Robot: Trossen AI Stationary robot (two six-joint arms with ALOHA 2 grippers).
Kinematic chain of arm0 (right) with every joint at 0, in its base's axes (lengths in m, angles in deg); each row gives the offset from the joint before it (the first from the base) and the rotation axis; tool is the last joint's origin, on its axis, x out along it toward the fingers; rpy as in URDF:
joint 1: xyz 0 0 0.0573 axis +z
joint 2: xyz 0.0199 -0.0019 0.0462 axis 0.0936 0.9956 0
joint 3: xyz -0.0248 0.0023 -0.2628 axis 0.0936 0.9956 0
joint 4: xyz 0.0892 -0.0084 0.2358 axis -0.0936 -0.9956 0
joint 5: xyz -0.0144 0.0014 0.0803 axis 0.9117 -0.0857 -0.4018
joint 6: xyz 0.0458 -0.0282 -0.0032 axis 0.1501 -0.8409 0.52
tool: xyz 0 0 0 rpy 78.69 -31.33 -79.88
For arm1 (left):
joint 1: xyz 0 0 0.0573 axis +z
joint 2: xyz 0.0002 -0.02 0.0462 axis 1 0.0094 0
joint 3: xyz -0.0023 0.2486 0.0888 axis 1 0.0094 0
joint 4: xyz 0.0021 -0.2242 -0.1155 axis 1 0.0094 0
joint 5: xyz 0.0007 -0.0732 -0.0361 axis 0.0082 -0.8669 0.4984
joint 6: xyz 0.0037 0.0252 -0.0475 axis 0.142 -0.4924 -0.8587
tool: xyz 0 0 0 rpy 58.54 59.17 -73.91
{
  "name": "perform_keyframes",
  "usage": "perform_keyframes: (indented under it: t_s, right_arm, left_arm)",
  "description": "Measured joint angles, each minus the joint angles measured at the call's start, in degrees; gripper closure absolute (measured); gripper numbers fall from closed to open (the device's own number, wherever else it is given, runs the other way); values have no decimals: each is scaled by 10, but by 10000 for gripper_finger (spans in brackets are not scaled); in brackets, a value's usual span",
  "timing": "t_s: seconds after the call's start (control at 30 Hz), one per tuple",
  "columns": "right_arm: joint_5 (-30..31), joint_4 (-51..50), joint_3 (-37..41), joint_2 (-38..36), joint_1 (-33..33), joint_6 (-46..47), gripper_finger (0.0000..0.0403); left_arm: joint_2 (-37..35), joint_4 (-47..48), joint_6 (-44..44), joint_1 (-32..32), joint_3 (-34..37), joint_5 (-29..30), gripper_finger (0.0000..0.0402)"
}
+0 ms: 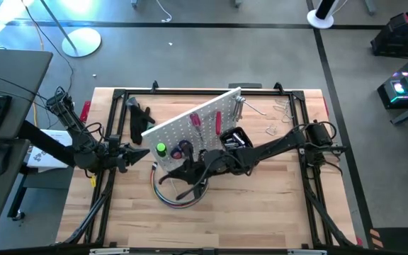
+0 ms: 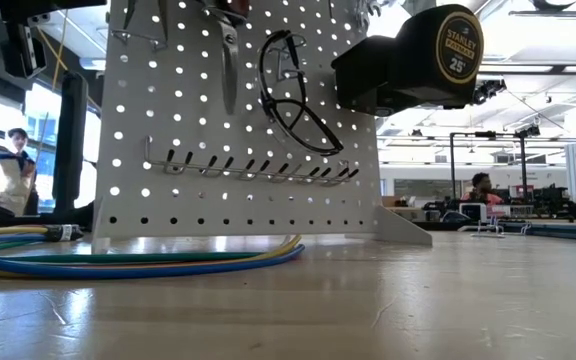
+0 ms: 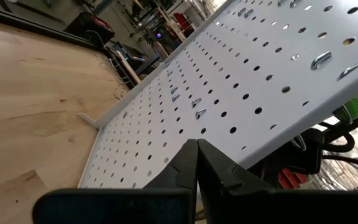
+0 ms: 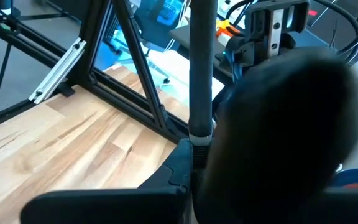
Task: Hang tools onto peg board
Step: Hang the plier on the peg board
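So the peg board (image 1: 190, 127) sits propped up in the middle of the wooden table (image 1: 275, 205), inside the black metal frame (image 1: 119, 95), and from above its long edge runs diagonally, low at the left-front corner and climbing toward the back right. Stuff crowding it: a coil of coloured cables (image 1: 176, 195) lies on the table right in front of the board, some loose metal clips (image 1: 278, 117) sit off near the back right, and a dark glove (image 1: 139, 117) lies behind the board's left end. The right gripper (image 1: 190, 173) is down at the front face of the board just above the cable coil, fingers pinched nearly together on a thin dark rod-like handle (image 4: 201, 68) that runs straight out between them in its wrist view; I can't tell what tool it is, a dark blurry lump blocks half that shot. The left gripper (image 3: 196, 163) is clamped fully closed on nothing, pointing at the board's left edge. The low view gives what the overhead can't: a black tape measure (image 2: 448, 55) up on a black bin, safety glasses (image 2: 293, 100) hanging on the holes, a rack of hooks (image 2: 258, 165), plus people (image 2: 8, 165) in the room behind. The overhead shows a green handle (image 1: 161, 149) and a red-handled tool (image 1: 197, 120) on the board.
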Motion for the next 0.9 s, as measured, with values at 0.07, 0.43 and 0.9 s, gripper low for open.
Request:
perform_keyframes:
  t_s: [0.07, 0.43, 0.9]
  right_arm:
    - [-1, 4, 0, 0, -2, 0, 379]
    - [-22, 26, 0, 0, -5, 0, 379]
    - [-26, 20, 0, 0, -16, 1, 379]
  left_arm:
    - [0, 0, 0, 0, 0, 0, 402]
    - [14, 0, -5, 0, 0, 0, 402]
    - [25, 0, -16, 0, 0, 8, 401]
